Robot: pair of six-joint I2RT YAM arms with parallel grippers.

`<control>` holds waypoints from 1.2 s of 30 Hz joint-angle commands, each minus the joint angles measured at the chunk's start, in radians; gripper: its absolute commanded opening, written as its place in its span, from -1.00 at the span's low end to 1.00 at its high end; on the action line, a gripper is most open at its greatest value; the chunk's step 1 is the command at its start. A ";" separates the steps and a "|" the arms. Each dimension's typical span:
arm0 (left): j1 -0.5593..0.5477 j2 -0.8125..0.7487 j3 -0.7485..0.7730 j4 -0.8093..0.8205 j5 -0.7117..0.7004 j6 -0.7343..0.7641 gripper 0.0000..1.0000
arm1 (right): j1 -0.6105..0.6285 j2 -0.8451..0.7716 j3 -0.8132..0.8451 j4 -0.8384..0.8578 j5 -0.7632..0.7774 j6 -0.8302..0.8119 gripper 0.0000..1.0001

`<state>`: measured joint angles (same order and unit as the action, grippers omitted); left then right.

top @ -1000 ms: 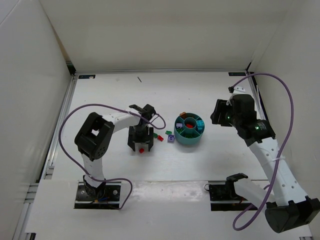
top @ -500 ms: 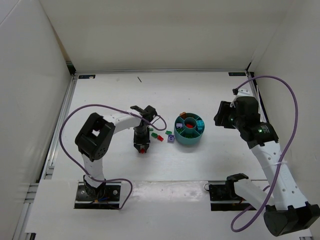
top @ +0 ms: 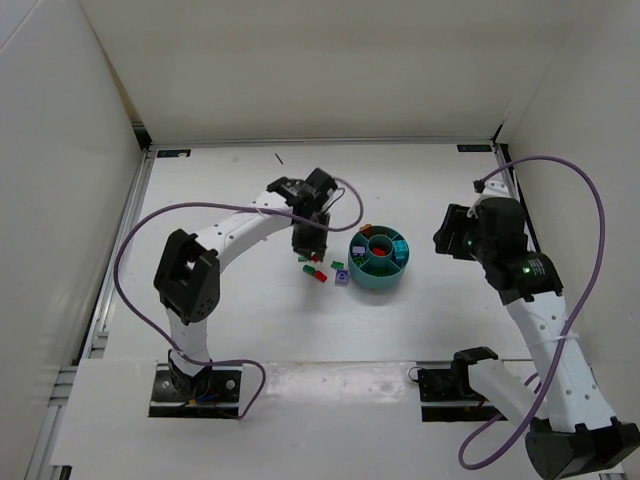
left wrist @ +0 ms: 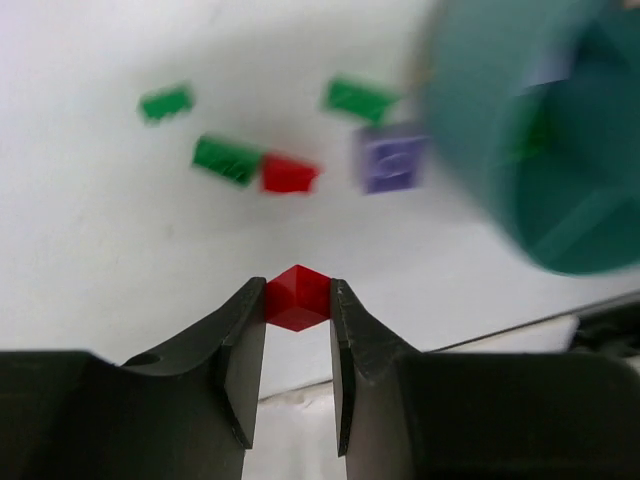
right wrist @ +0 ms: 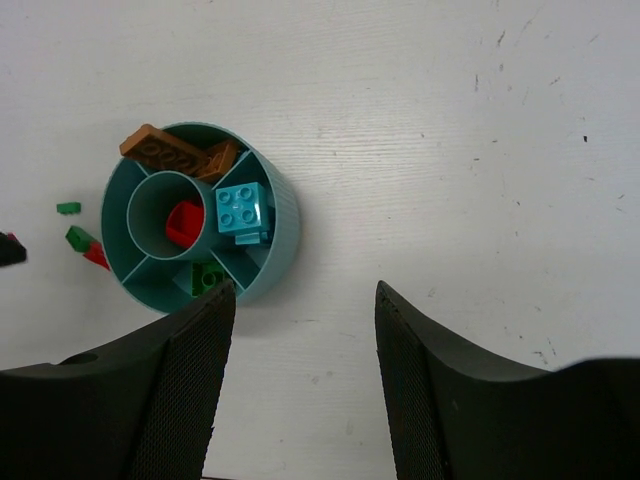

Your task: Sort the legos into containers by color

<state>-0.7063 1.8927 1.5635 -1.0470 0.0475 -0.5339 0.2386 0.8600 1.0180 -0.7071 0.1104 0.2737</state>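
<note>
Tool of the left arm point(left wrist: 298, 290) pinches a red brick point(left wrist: 298, 303) above the desk point(left wrist: 100, 250); the right tool point(right wrist: 305, 295) gapes wide.

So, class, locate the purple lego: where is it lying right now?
In the top external view, the purple lego lies just left of the teal bowl, by its near-left wall, with a green lego just beyond it.

Plastic, matt and smooth
My left gripper point(left wrist: 298, 288) is matt black plastic around a smooth red brick point(left wrist: 297, 306); teal bowl point(left wrist: 470, 150) at two o'clock, smooth plastic too.
</note>
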 commanded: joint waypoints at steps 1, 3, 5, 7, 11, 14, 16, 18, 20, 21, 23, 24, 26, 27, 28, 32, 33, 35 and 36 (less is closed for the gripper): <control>-0.039 -0.003 0.176 -0.033 -0.003 0.084 -0.74 | -0.028 -0.030 -0.019 0.017 -0.003 -0.004 0.23; -0.068 0.050 0.370 -0.086 -0.018 0.117 -0.71 | -0.051 -0.047 -0.024 0.017 -0.025 -0.002 0.23; -0.085 0.135 0.566 -0.117 -0.034 0.143 -0.71 | -0.082 -0.059 -0.039 0.020 -0.057 -0.001 0.23; -0.111 0.176 0.690 -0.140 -0.031 0.155 -0.67 | -0.102 -0.072 -0.050 0.021 -0.081 -0.002 0.23; -0.125 0.305 0.872 -0.165 0.027 0.163 -0.64 | -0.125 -0.095 -0.061 0.018 -0.094 -0.007 0.23; -0.130 0.318 0.879 -0.114 0.057 0.146 -0.62 | -0.133 -0.096 -0.065 0.021 -0.089 -0.008 0.23; -0.139 0.333 0.880 -0.071 0.068 0.140 -0.59 | -0.133 -0.098 -0.070 0.017 -0.084 -0.008 0.23; -0.159 0.353 0.906 -0.068 0.063 0.137 -0.59 | -0.134 -0.098 -0.073 0.017 -0.084 -0.004 0.23; -0.165 0.370 0.935 -0.071 0.061 0.135 -0.57 | -0.139 -0.102 -0.076 0.021 -0.080 -0.002 0.23; -0.165 0.371 0.935 -0.071 0.061 0.126 -0.57 | -0.137 -0.104 -0.079 0.024 -0.078 -0.005 0.23; -0.163 0.373 0.922 -0.073 0.058 0.123 -0.49 | -0.137 -0.104 -0.084 0.026 -0.077 -0.007 0.23; -0.165 0.371 0.909 -0.065 0.060 0.117 -0.49 | -0.137 -0.101 -0.084 0.027 -0.074 -0.008 0.23; -0.168 0.375 0.908 -0.065 0.061 0.112 -0.47 | -0.136 -0.104 -0.090 0.024 -0.072 -0.005 0.23; -0.170 0.375 0.897 -0.064 0.061 0.109 -0.47 | -0.134 -0.104 -0.091 0.024 -0.064 -0.007 0.23; -0.171 0.373 0.897 -0.064 0.055 0.109 -0.47 | -0.134 -0.102 -0.093 0.027 -0.060 -0.008 0.23; -0.196 0.364 0.863 -0.065 0.035 0.103 -0.47 | -0.130 -0.099 -0.096 0.034 -0.052 -0.011 0.23; -0.200 0.361 0.859 -0.068 0.032 0.103 -0.47 | -0.130 -0.099 -0.095 0.034 -0.052 -0.008 0.23; -0.200 0.362 0.851 -0.076 0.022 0.095 -0.47 | -0.127 -0.099 -0.095 0.034 -0.045 -0.011 0.23; -0.200 0.362 0.851 -0.079 0.006 0.095 -0.47 | -0.124 -0.101 -0.096 0.034 -0.040 -0.011 0.23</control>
<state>-0.8936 2.3024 2.4229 -1.1236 0.0849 -0.4278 0.1070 0.7673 0.9306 -0.7052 0.0517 0.2760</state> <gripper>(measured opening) 0.389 0.614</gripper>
